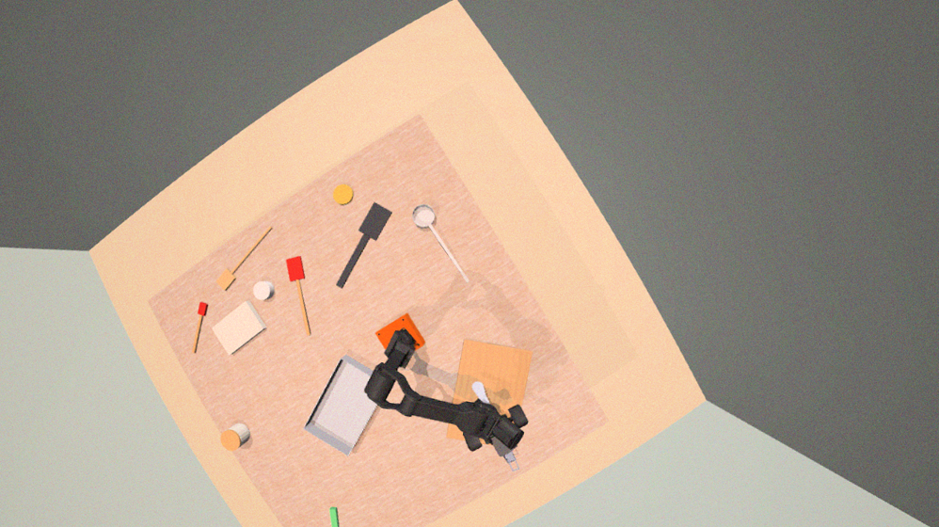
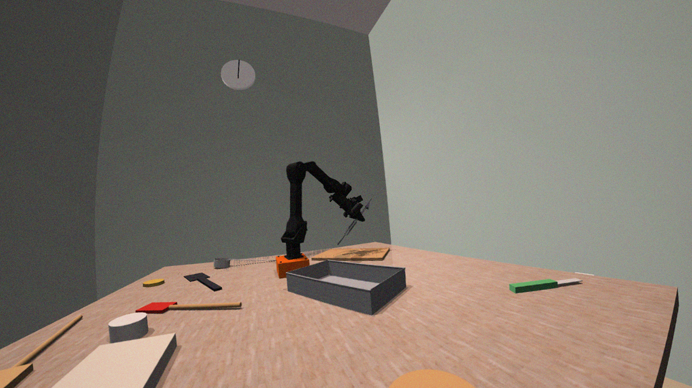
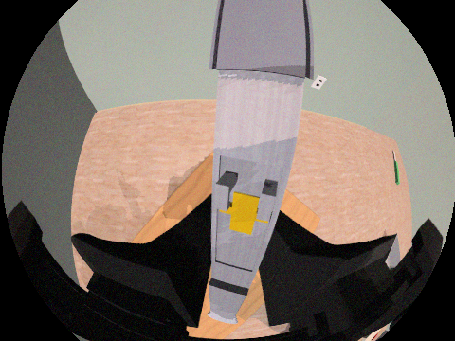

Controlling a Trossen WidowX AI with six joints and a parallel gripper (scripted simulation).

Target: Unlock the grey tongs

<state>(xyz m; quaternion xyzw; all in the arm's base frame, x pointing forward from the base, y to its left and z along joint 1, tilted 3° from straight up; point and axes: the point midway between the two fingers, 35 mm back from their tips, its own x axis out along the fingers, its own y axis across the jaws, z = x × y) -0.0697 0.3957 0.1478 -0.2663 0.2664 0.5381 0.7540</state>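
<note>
My gripper [image 1: 496,426] [image 2: 357,212] [image 3: 243,256] is shut on the grey tongs [image 1: 481,390] [image 2: 350,226] [image 3: 260,127], gripping them near their yellow lock piece [image 3: 243,214]. The tongs hang in the air, tilted steeply, with the rounded tips low over the wooden board [image 1: 503,366] [image 2: 357,253] [image 3: 302,211] and the hinge end [image 1: 511,460] up and outward. The arms of the tongs look closed together. The grey roasting tin [image 1: 345,410] [image 2: 342,296] stands empty beside the arm's orange base [image 1: 401,330] [image 2: 290,265].
A green-handled knife [image 1: 333,522] [image 2: 532,285], a black spatula [image 1: 367,240], a red spatula [image 1: 296,271] [image 2: 158,306], a white ladle [image 1: 426,216], a cream block [image 1: 239,326] [image 2: 113,364] and an orange-topped cup [image 1: 233,437] lie scattered on the table.
</note>
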